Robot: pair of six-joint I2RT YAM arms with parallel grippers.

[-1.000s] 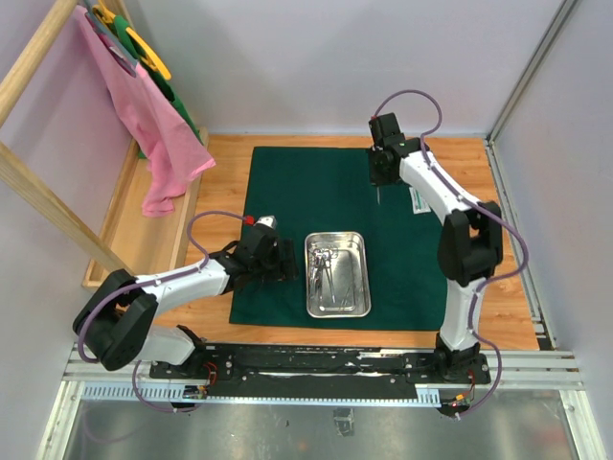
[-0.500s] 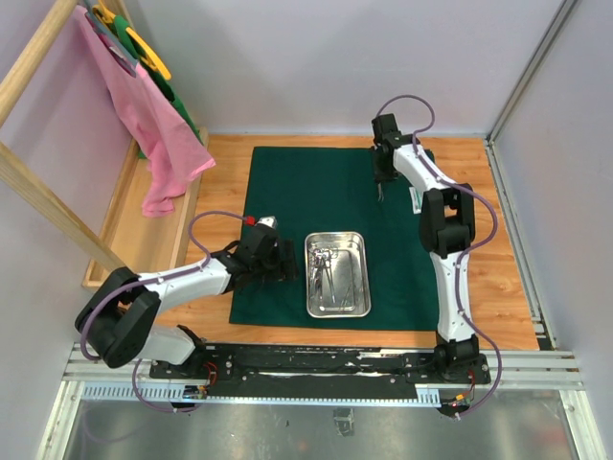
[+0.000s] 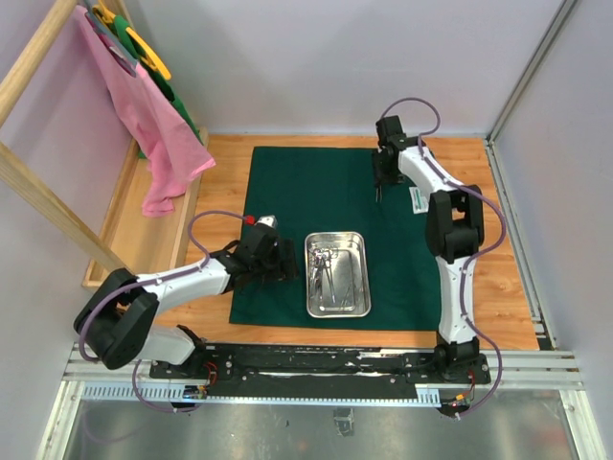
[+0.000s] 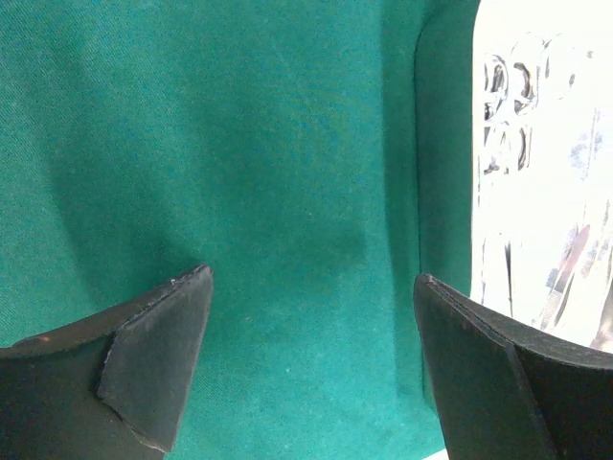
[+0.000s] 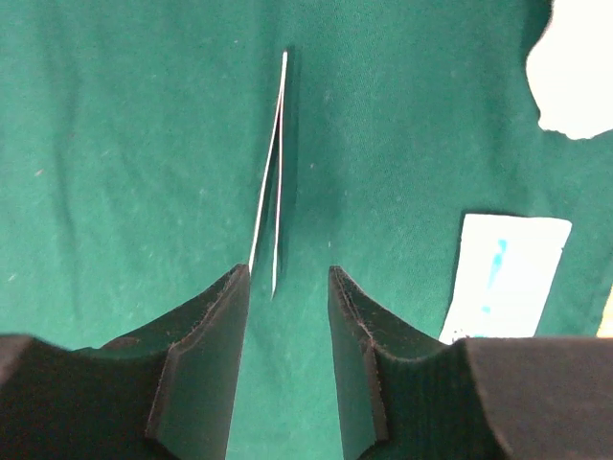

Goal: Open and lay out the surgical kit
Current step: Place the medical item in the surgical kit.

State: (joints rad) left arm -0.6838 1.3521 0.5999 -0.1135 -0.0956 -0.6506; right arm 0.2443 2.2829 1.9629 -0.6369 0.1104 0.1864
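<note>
The dark green cloth (image 3: 306,192) of the surgical kit lies spread flat. The steel tray (image 3: 337,236) sits on its near half with forceps (image 3: 326,273) inside. My right gripper (image 3: 381,180) hovers at the cloth's far right, open, over thin tweezers (image 5: 271,172) that lie flat on the cloth, their near tips between my fingers (image 5: 206,335). A small white packet (image 5: 503,278) lies to the right and a white gauze wad (image 5: 575,77) beyond it. My left gripper (image 4: 311,278) is open wide, low over bare cloth just left of the tray (image 4: 536,192).
A wooden rack (image 3: 38,192) with a hanging pink cloth (image 3: 144,105) stands at the left over a shallow wooden tray (image 3: 144,230). Grey walls close the back and the right. A metal rail (image 3: 326,359) runs along the near edge.
My right gripper's jaws are open over the tweezers, which still rest on the cloth. Its elbow has swung back. The left arm has not moved.
</note>
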